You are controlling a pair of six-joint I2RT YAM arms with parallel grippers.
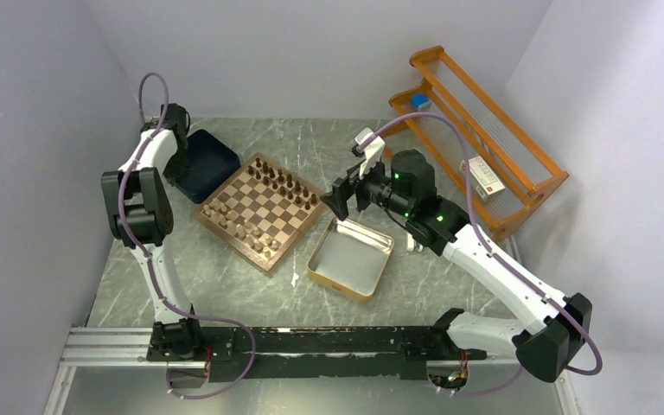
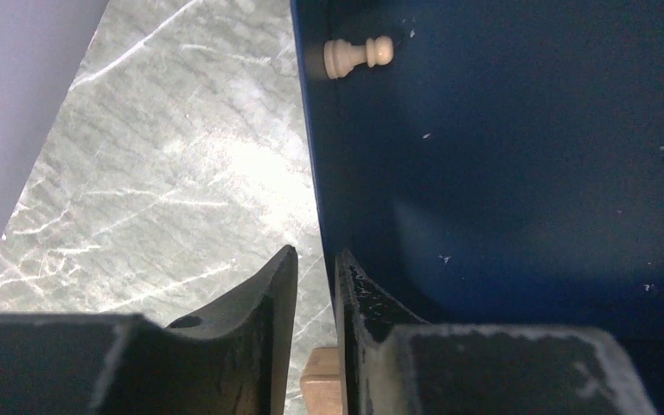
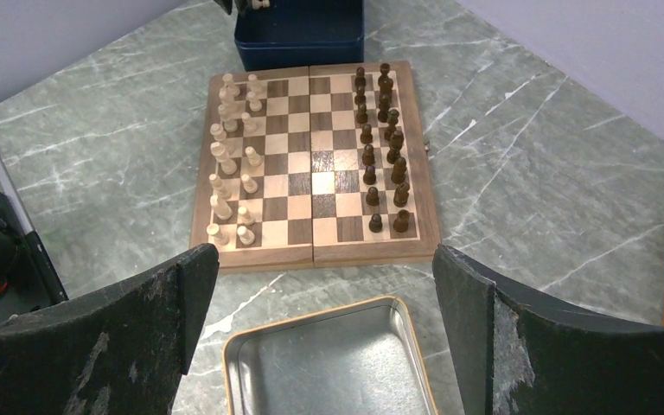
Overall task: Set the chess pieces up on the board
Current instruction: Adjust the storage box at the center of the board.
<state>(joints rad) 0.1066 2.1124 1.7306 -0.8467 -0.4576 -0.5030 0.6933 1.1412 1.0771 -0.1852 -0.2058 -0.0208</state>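
Observation:
The board (image 1: pixel 229 245) lies at the table's middle left, its near rim (image 3: pixel 311 253) showing in the right wrist view. Pale chess pieces (image 3: pixel 225 156) stand along one side and dark ones (image 3: pixel 380 147) along the other. My left gripper (image 1: pixel 175 130) hangs over the near wall of the navy tray (image 2: pixel 501 173), its jaws nearly together astride that wall. A pale pawn (image 2: pixel 354 56) lies on its side in the tray. My right gripper (image 3: pixel 324 259) is wide open above the silver tin (image 3: pixel 328 363), holding nothing.
The gold-rimmed tin (image 1: pixel 352 258) sits right of the board. An orange wooden rack (image 1: pixel 484 130) holding a small box stands at the back right. The navy tray (image 1: pixel 212 164) touches the board's far left corner. Walls close in on the left, back and right.

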